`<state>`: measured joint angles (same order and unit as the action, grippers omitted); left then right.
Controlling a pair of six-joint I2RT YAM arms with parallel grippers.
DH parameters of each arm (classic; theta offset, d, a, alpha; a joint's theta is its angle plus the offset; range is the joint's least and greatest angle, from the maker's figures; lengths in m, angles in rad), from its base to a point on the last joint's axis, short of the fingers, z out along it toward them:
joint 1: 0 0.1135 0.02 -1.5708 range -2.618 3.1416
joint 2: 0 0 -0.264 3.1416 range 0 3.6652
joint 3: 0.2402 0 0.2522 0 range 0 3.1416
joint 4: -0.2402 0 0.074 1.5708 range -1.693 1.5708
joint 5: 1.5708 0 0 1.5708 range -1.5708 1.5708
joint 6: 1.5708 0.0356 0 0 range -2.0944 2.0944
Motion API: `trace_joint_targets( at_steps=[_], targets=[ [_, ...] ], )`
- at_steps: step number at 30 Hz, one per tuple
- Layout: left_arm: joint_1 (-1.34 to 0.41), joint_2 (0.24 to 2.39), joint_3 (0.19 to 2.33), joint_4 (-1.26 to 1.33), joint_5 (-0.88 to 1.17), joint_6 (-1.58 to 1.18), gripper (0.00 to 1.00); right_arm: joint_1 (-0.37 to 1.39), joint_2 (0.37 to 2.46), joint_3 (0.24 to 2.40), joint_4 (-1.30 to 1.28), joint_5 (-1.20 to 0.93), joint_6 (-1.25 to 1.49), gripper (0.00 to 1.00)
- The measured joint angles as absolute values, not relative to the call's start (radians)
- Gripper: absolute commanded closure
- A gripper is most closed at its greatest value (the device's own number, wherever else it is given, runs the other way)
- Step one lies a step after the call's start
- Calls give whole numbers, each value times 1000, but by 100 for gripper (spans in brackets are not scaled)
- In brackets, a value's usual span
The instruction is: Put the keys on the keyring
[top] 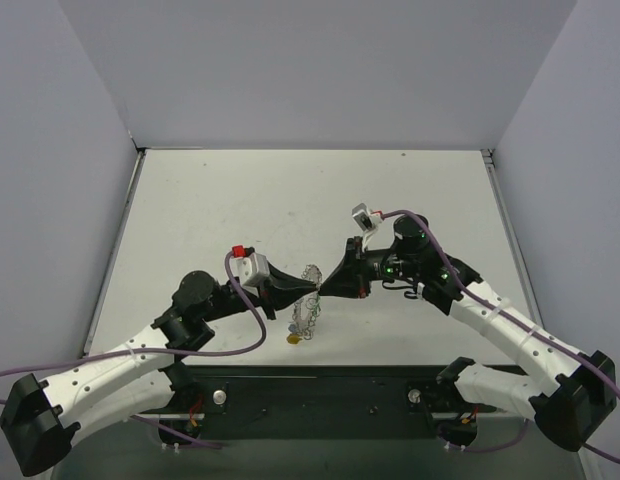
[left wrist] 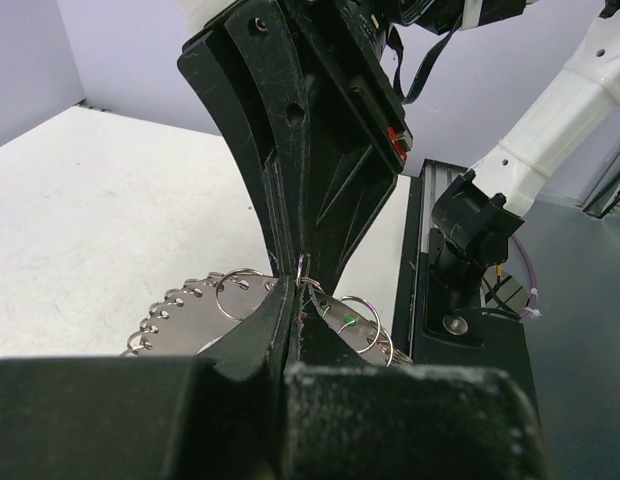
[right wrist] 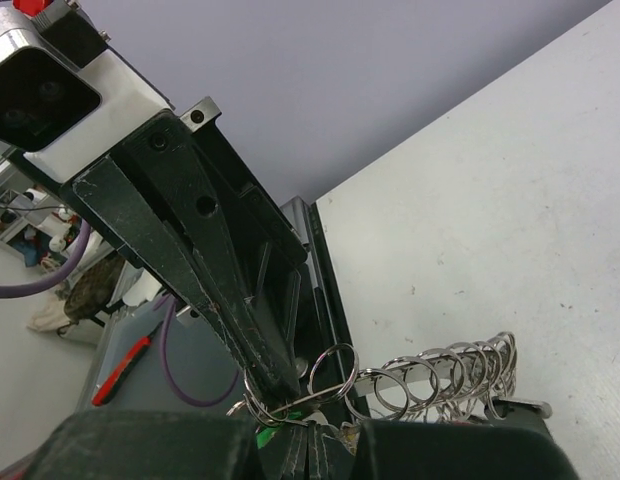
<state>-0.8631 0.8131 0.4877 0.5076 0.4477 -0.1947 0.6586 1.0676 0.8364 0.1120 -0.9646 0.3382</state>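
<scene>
The keyring (top: 310,303), a silver ring fringed with wire loops, hangs above the table between my two grippers. My left gripper (top: 298,291) is shut on its left edge. My right gripper (top: 328,285) is shut on it from the right, tip to tip with the left one. In the left wrist view my shut gripper (left wrist: 295,290) meets the right fingers (left wrist: 320,170) over the keyring (left wrist: 190,308); green shows through its holes (left wrist: 348,320). In the right wrist view the keyring's loops (right wrist: 440,375) trail right of my gripper (right wrist: 315,440), and a green key head (right wrist: 262,437) sits beside it. A yellow key (top: 293,339) hangs from the keyring.
The white table (top: 240,200) stretches away behind the grippers, walled on three sides. The black base rail (top: 320,385) with both arm mounts runs along the near edge, just below the keyring. The right arm's white link (left wrist: 550,130) crosses the left wrist view.
</scene>
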Motion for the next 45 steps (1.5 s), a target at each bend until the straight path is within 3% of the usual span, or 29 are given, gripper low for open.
trace_joint_targets(
  at_steps=[2,5,14,25,45],
  targets=[
    [-862,818,488,519,449,-194,100,654,1066,835,112,-964,339,86],
    [-863,821,487,528,452,-195,100,652,1047,827,112,-954,334,76],
    [-865,812,488,561,456,-194,100,605,940,802,99,-952,285,51],
    [-865,804,488,589,469,-201,100,590,862,790,188,-978,289,55],
    [-865,822,487,594,484,-226,100,601,956,768,433,-1057,427,63]
  ],
)
